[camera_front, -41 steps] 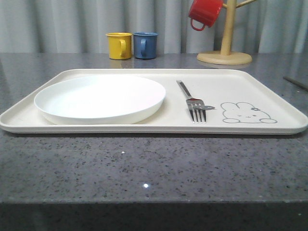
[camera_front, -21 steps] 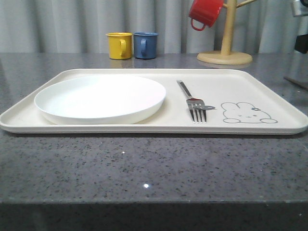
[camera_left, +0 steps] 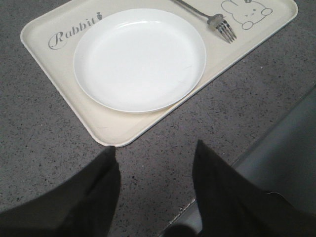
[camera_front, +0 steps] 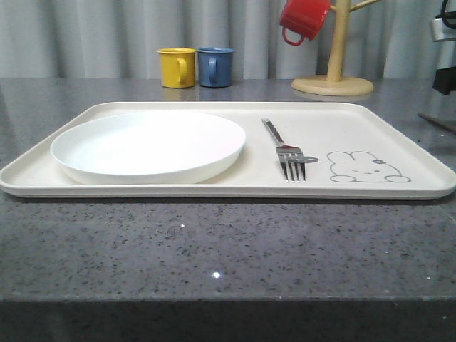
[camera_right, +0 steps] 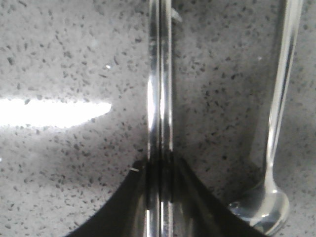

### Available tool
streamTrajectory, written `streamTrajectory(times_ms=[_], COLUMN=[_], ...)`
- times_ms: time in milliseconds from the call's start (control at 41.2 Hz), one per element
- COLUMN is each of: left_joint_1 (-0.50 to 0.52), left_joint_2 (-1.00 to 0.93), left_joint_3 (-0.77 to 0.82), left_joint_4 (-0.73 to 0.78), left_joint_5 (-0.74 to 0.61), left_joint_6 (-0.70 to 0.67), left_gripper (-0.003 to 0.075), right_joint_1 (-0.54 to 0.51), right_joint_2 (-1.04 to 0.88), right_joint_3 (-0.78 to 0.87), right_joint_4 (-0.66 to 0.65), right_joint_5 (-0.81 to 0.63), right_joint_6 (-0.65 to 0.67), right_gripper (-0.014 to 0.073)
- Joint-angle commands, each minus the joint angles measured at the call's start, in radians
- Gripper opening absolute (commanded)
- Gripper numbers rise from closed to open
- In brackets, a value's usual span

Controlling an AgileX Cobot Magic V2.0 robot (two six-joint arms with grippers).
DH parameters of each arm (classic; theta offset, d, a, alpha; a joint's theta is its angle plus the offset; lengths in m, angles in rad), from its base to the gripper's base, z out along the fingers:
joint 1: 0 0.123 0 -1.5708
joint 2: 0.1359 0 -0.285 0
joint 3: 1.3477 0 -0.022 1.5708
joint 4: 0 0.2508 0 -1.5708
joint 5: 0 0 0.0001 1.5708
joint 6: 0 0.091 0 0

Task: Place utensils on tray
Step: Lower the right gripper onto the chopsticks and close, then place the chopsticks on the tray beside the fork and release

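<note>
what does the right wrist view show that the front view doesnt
Right wrist view: the chopsticks lying side by side on the bare counter, running down between the right gripper fingers, which sit close on either side of them, and the spoon lying beside them on the counter, apart from them.

Front view: the tray holding the white plate and the fork, plus the yellow mug, blue mug and red mug on its wooden stand.

Both: the speckled grey counter.

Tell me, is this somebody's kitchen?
Probably a kitchen or dining counter: a speckled grey stone worktop, yellow and blue mugs beside a wooden mug tree, and a cream rabbit tray with a round white plate and silver fork.
</note>
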Motion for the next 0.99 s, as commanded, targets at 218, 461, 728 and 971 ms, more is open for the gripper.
streamTrajectory(times_ms=[218,461,728,971], left_joint_1=[-0.007,-0.007,-0.007,-0.007], left_joint_2=[-0.002,-0.002,-0.002,-0.002], left_joint_3=[-0.026,-0.026,-0.026,-0.026], left_joint_4=[-0.019,-0.019,-0.019,-0.019], left_joint_5=[-0.068,-0.068,-0.068,-0.068], left_joint_6=[-0.009,-0.009,-0.009,-0.009], left_gripper=[0.0338,0.0338,0.0338,0.0338], right_joint_1=[-0.006,-0.006,0.065,0.227], right_joint_2=[-0.041,-0.082,-0.215,-0.254], right_joint_3=[-0.022,-0.022,-0.022,-0.025], right_joint_4=[0.000,-0.001,0.049,0.117], right_joint_5=[0.017,0.064,0.100,0.149], right_joint_6=[-0.013,-0.016,-0.016,-0.015], right_gripper=[0.0052,0.0050,0.0050,0.0050])
